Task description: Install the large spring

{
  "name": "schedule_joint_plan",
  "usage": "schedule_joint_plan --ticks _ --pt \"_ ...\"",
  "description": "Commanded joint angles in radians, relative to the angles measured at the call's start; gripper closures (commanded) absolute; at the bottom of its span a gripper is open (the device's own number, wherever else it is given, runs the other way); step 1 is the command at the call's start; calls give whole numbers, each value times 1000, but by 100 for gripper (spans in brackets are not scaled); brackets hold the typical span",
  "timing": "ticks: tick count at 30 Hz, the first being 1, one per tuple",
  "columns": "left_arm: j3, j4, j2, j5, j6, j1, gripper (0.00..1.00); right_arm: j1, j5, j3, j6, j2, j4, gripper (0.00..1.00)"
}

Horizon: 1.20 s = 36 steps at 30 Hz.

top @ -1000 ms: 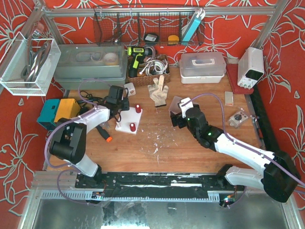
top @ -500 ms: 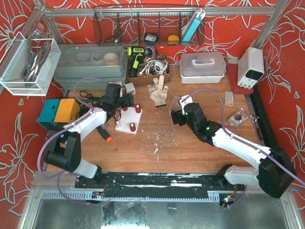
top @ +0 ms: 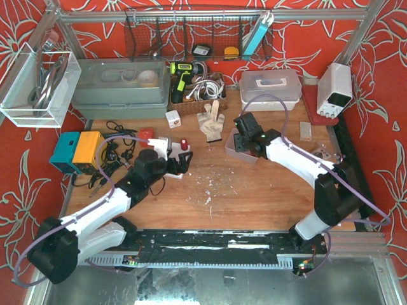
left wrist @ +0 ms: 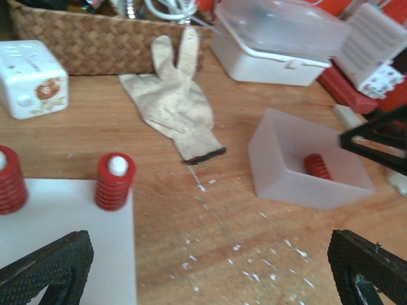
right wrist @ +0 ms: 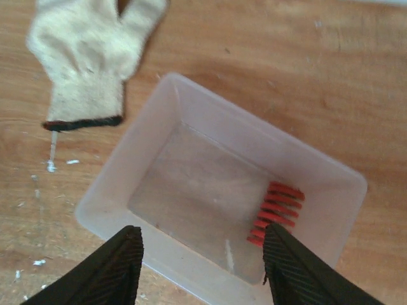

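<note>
A large red spring [right wrist: 276, 213] lies on its side in a translucent bin [right wrist: 121, 184], against the bin's right wall. My right gripper [right wrist: 203, 267] hangs open over the bin, and its right finger [right wrist: 305, 267] is just beside the spring, with nothing between the jaws. The white base plate [left wrist: 70, 235] carries three red springs [left wrist: 114, 181] standing on white pegs. My left gripper [left wrist: 210, 273] is open and empty at the plate's near edge. From above, the left gripper [top: 178, 160] covers most of the plate, and the right gripper [top: 241, 143] is over the bin [top: 249, 156].
A cream glove [top: 211, 124] lies between the plate and the bin. Behind it stand a wicker basket [top: 197, 95], a white lidded box [top: 270, 88] and a small white cube [top: 172, 118]. A teal and yellow box [top: 79, 149] with cables sits at the left.
My left gripper opened and drew back from the plate's far left to its near side. My right gripper moved away from me to above the bin, and its jaws narrowed.
</note>
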Motion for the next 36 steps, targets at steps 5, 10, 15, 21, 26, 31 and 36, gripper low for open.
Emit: schedule_joint_plan --ticks 5,10,15,21,26,31,36 --pt "-139 206 -102 -26 37 -60 0 -18 178 314 249 246 -436 57" --pt "-127 202 -98 -8 50 -62 0 -18 163 388 309 349 -485 59" --pt "-127 188 -123 -21 51 -66 0 -23 183 399 407 391 -517 59" --pt "-124 181 -131 -20 48 -77 0 -32 228 405 468 444 -537 53" --pt "-120 181 -116 -17 48 -79 0 -57 218 416 476 489 -530 52" --pt "-116 181 -103 -4 43 -79 0 -66 176 419 486 528 -511 51" --pt "-111 176 -94 -15 50 -80 0 -68 141 421 496 551 -487 52"
